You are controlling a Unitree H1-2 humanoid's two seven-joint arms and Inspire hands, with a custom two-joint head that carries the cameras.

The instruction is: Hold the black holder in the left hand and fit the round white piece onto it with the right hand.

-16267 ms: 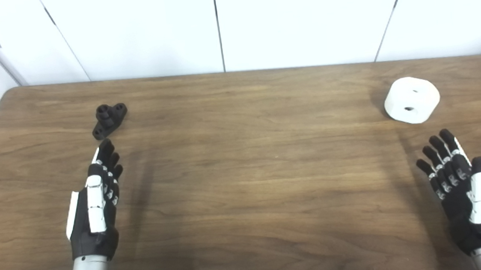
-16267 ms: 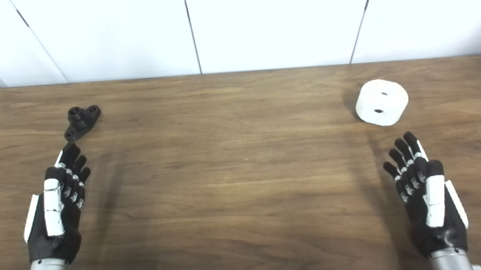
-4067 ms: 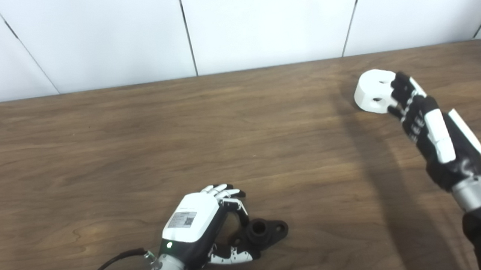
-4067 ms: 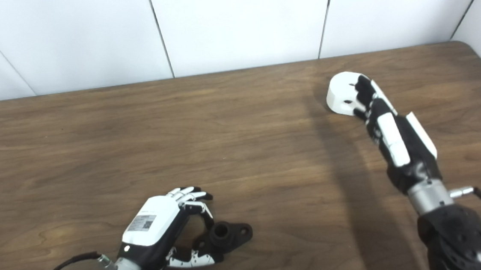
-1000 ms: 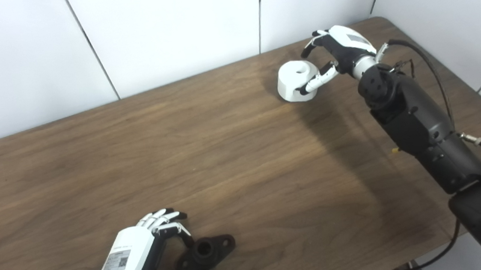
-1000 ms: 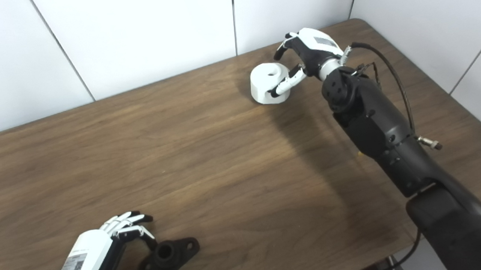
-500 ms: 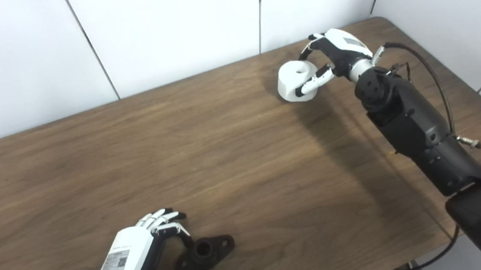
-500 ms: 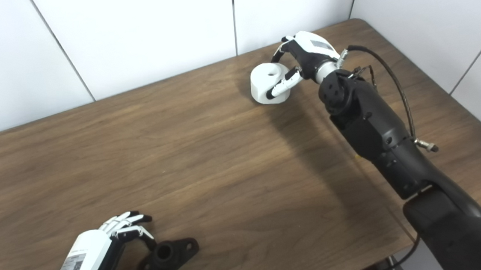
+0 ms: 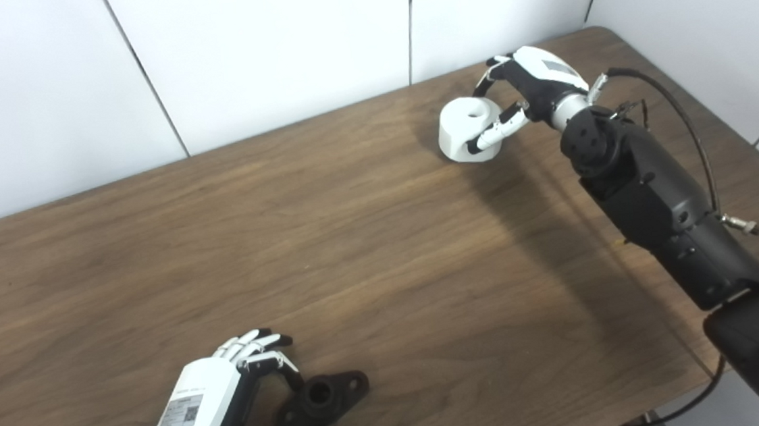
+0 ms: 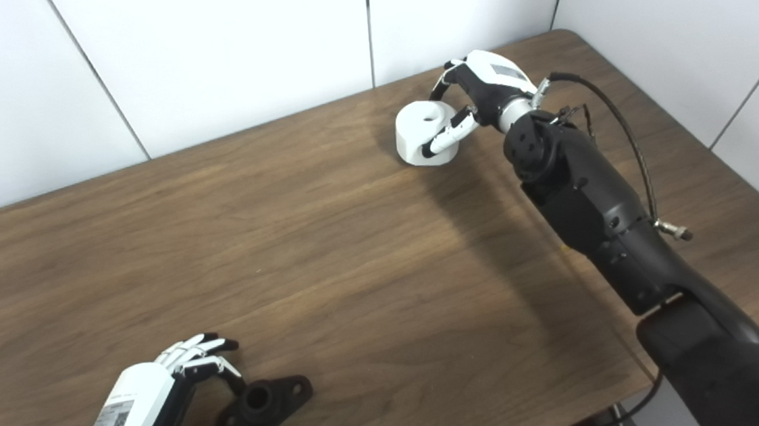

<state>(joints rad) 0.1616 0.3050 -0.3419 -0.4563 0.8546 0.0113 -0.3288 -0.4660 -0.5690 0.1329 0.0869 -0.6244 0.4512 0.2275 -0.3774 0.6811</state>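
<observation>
since half a second earlier almost nothing had shifted; the right hand (image 9: pixel 532 89) stayed curled round the round white piece (image 9: pixel 468 128) at the far right of the wooden table (image 9: pixel 368 241), and the piece sat a touch flatter on the wood than before. the fingers arched over its top and far side while the thumb (image 9: pixel 494 135) lay along its near side, so the hand was wrapped on the piece, which still rested on the table. a dark hole showed in its upper face.

the left hand (image 10: pixel 141 411) stayed low at the near left edge, fingers and thumb pinching one end of the black holder (image 10: pixel 265 399). the holder lay on the table with its round socket facing up and one flange with a small hole sticking out to the right.

each hand's white back carried a label; the left one showed a qr-like square with tiny print too small to read, the right one a grey patch, also unreadable. a black cable (image 9: pixel 677 122) looped beside the right forearm. white wall panels (image 9: pixel 258 53) stood behind the table.
</observation>
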